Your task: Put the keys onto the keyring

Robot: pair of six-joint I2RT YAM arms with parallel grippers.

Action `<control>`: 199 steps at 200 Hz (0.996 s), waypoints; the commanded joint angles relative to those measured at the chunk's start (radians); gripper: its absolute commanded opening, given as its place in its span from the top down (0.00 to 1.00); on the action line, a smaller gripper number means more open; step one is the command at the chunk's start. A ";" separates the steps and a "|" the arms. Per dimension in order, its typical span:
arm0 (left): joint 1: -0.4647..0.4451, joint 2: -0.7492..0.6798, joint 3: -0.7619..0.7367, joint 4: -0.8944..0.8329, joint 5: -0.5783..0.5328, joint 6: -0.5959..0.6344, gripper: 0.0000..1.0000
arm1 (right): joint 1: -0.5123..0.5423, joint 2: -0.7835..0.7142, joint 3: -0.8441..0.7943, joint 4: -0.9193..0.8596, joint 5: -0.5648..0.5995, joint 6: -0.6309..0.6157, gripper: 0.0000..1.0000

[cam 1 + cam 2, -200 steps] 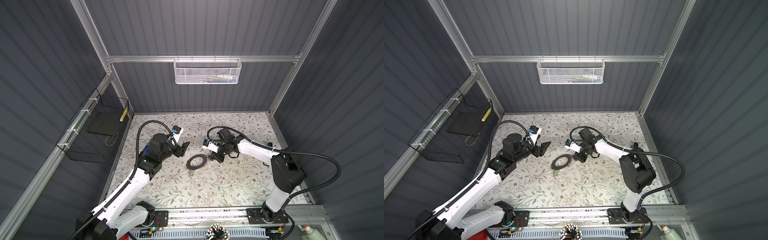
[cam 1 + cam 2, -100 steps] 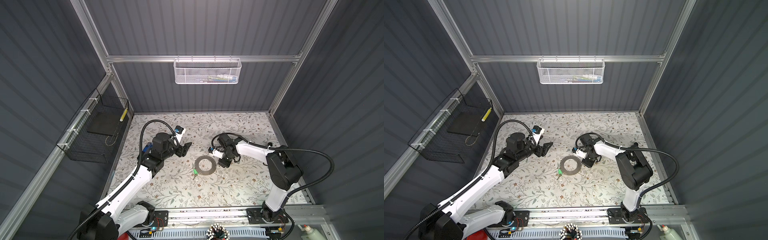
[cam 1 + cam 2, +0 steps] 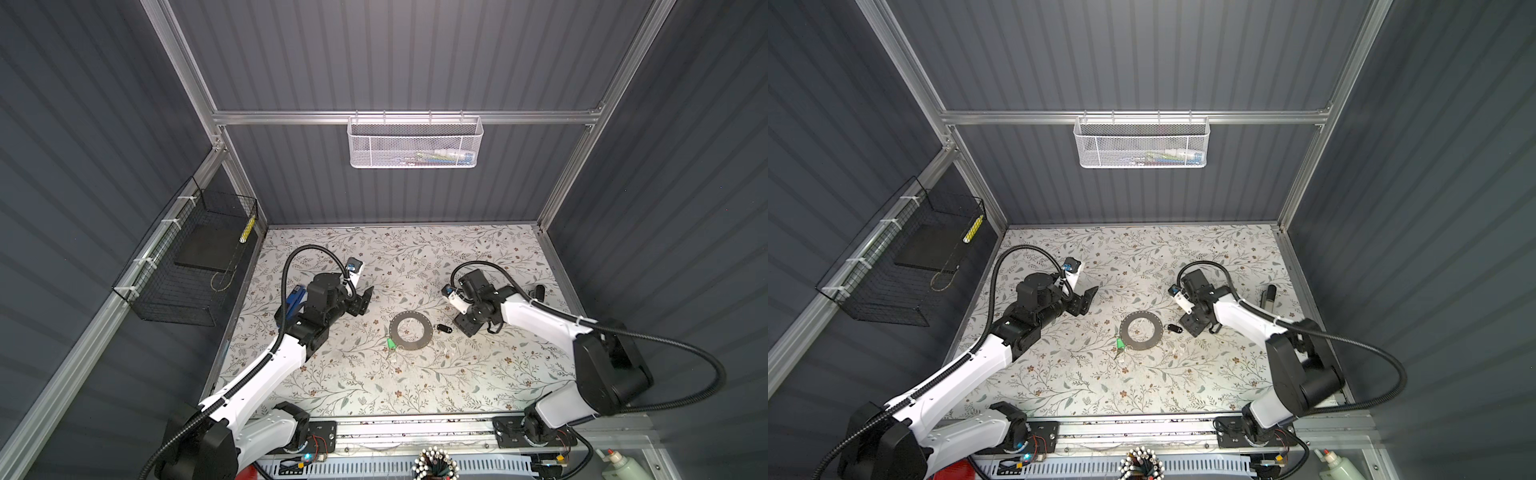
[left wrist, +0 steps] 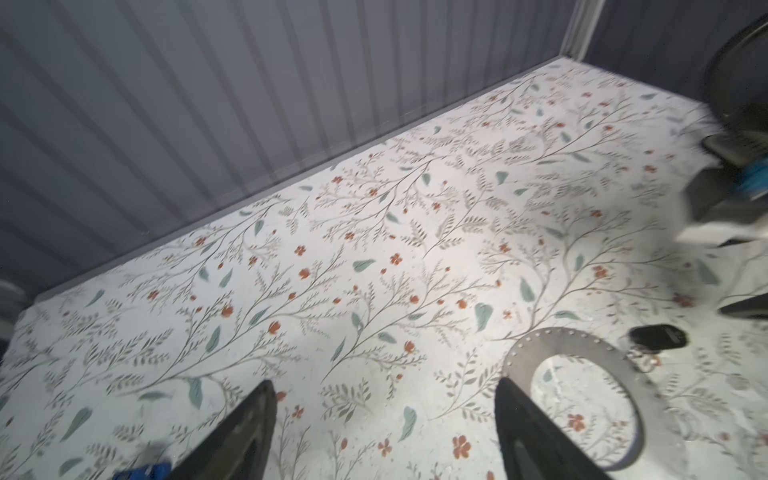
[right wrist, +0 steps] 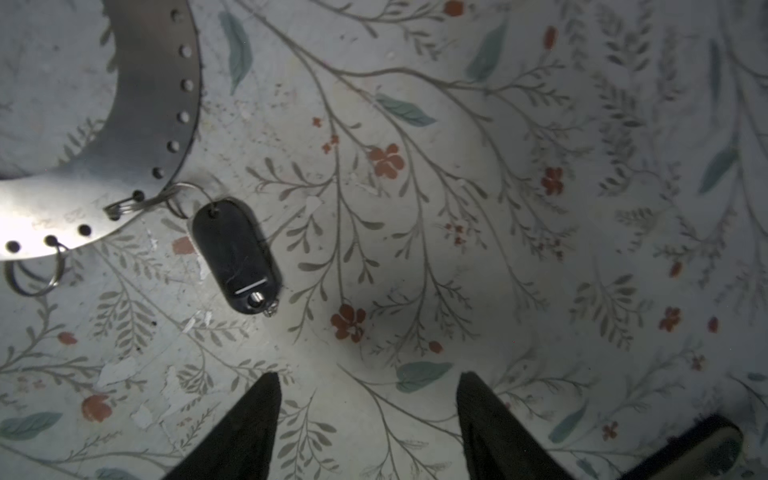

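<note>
In both top views the keyring (image 3: 409, 331) lies flat mid-table. The black key (image 3: 444, 329) lies at its right rim, long axis across the table, far end toward the right gripper (image 3: 465, 326), which hangs low just beside it on a bent arm. The green key (image 3: 390, 343) touches the front-left rim, long axis running frontward. The left gripper (image 3: 363, 301) hovers well left of the ring. A white basket (image 3: 413, 143) holds blurred items; a black wire basket (image 3: 187, 266) holds a dark slab.

Left wrist view: fingers (image 4: 257, 415) spread, empty.

Right wrist view: fingers (image 5: 249, 424) spread, empty; a wire loop (image 5: 166, 199) joins the black key's holed end to a rim hole.
</note>
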 commanded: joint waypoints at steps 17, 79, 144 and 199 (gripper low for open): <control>0.090 0.072 -0.155 0.294 -0.227 -0.042 0.17 | -0.200 -0.172 -0.318 0.675 0.036 0.166 0.19; 0.289 0.411 -0.248 0.690 -0.075 -0.164 0.13 | -0.514 -0.132 -0.425 1.053 -0.255 0.296 0.08; 0.388 0.385 -0.267 0.677 0.113 -0.135 0.01 | -0.540 -0.015 -0.523 1.361 -0.346 0.342 0.01; 0.416 0.579 -0.313 0.983 0.081 -0.099 0.00 | -0.543 -0.008 -0.513 1.348 -0.317 0.362 0.01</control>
